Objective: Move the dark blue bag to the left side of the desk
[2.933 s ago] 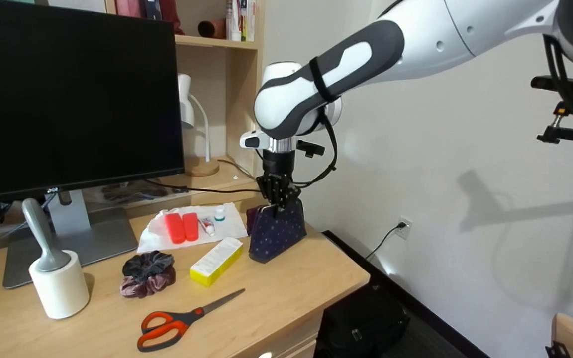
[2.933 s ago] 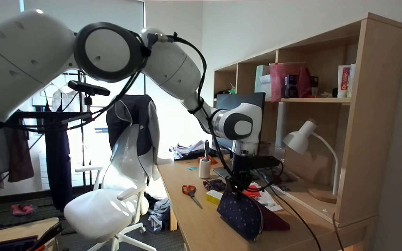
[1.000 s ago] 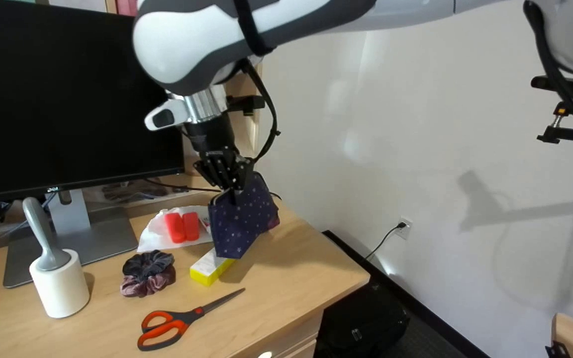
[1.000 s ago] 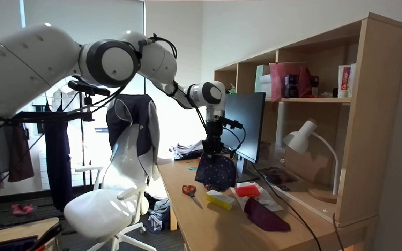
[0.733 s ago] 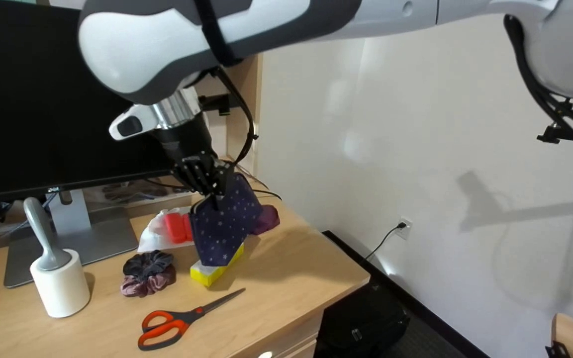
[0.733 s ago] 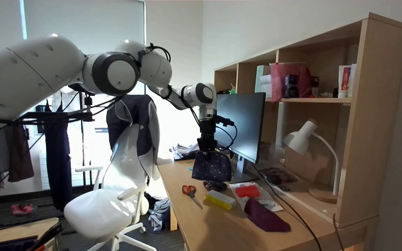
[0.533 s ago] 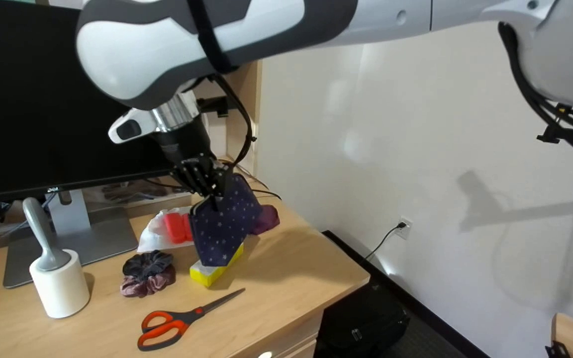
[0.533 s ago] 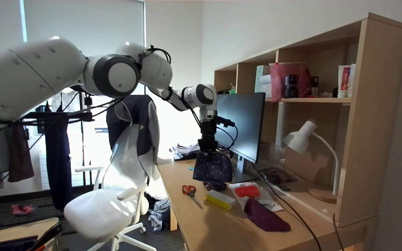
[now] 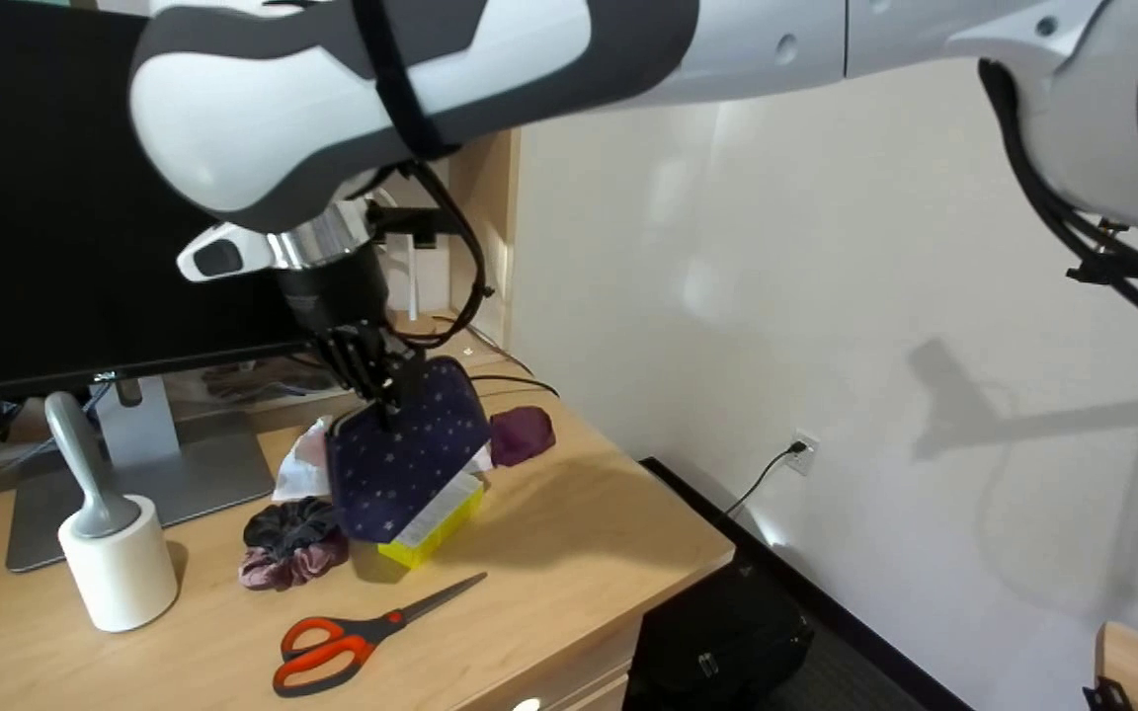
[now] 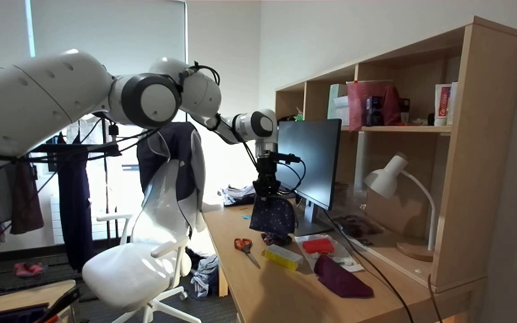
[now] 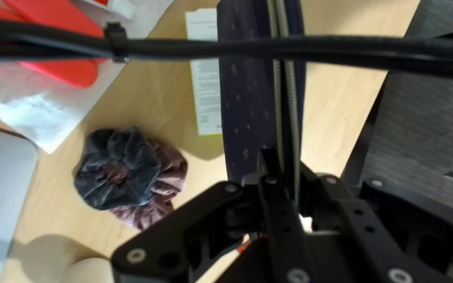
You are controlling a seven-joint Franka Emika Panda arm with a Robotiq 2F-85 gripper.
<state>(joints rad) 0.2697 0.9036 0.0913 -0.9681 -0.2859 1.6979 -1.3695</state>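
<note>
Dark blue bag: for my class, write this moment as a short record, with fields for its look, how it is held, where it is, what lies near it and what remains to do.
look: dark blue bag, star-patterned, with a zip
held by: gripper, shut on its zip edge
position: in the air above the desk
nearby on the desk: yellow-and-white box, dark scrunchie partly over mauve scrunchie, scissors, maroon pouch
remaining: not yet set down on the left side
</note>
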